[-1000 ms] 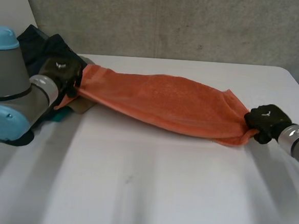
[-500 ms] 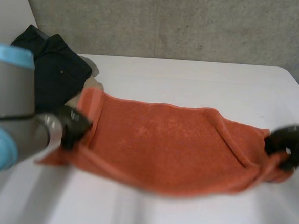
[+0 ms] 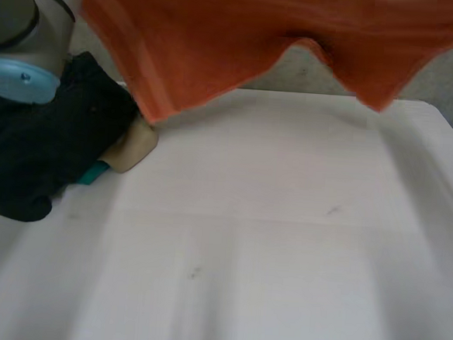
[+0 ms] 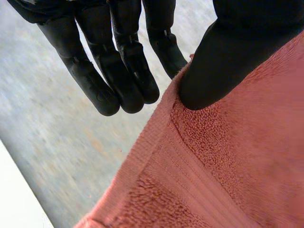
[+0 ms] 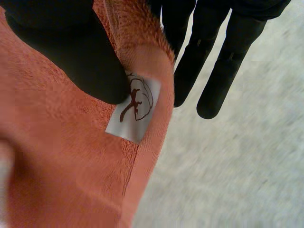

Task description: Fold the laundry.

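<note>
- While dark clothes [image 3: 49, 142] lie heaped at the counter's [image 3: 283, 244] far left, the left hand [image 4: 216, 61] pinches the orange towel [image 3: 243, 39] at its edge, thumb on top.
- The orange towel hangs spread above the counter.
- The right hand [image 5: 71, 52] pinches its other end, thumb beside a white label [image 5: 134, 108].

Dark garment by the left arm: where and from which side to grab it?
Likely the dark garment's edge over the tan cloth, approached from the table's middle: that edge lies raised, free, while the left arm covers its far side.
</note>
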You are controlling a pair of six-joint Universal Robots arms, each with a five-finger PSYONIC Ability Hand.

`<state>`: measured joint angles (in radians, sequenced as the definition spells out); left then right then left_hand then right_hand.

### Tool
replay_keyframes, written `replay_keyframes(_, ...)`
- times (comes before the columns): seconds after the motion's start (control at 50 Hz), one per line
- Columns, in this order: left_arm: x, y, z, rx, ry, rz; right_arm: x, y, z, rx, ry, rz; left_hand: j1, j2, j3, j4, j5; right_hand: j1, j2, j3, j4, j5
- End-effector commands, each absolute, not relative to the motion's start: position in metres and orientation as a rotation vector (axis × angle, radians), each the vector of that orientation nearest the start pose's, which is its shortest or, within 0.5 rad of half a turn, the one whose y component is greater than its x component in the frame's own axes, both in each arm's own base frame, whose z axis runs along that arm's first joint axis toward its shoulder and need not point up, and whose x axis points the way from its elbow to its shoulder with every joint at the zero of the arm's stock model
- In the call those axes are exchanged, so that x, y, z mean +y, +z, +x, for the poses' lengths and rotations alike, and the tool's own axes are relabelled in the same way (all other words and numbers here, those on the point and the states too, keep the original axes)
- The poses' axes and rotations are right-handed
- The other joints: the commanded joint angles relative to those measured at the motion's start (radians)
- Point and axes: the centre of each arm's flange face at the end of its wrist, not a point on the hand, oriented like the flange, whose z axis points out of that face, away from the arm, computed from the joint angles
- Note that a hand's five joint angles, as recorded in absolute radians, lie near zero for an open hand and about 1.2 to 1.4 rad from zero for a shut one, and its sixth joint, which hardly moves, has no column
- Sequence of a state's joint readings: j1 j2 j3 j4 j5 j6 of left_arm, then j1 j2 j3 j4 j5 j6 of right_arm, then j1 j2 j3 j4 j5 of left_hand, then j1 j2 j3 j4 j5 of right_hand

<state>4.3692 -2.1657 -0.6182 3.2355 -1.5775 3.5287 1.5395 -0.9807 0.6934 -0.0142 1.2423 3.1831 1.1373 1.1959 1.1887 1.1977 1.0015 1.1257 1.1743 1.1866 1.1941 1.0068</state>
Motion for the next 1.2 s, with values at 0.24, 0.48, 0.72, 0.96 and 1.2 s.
replay_keyframes(0.24, -0.354, 0.182, -0.277, 2.123, -1.946, 1.033, -0.430, 0.199, 0.153, 2.445, -1.665, -0.803, 0.259, 0.200, 0.208, 0.199, 0.220, 0.271, 0.222, 0.210, 0.202, 0.215)
replay_keyframes(0.48, -0.233, 0.157, -0.248, 2.280, -1.317, 1.373, -0.377, 0.204, 0.106, 2.642, -1.388, -1.060, 0.259, 0.200, 0.208, 0.199, 0.220, 0.271, 0.222, 0.210, 0.202, 0.215)
replay_keyframes(0.72, -0.218, 0.179, -0.249, 2.303, -1.145, 1.450, -0.364, 0.189, 0.083, 2.722, -1.105, -1.259, 0.259, 0.200, 0.208, 0.199, 0.220, 0.271, 0.222, 0.210, 0.202, 0.215)
replay_keyframes(0.96, -0.324, 0.191, -0.294, 1.999, -1.541, 1.380, -0.407, 0.177, 0.107, 2.634, -1.409, -0.979, 0.259, 0.200, 0.208, 0.199, 0.220, 0.271, 0.222, 0.210, 0.202, 0.215)
replay_keyframes(1.2, -0.388, 0.190, -0.328, 1.825, -1.791, 1.335, -0.459, 0.170, 0.132, 2.526, -1.813, -0.848, 0.259, 0.200, 0.208, 0.199, 0.220, 0.271, 0.222, 0.210, 0.202, 0.215)
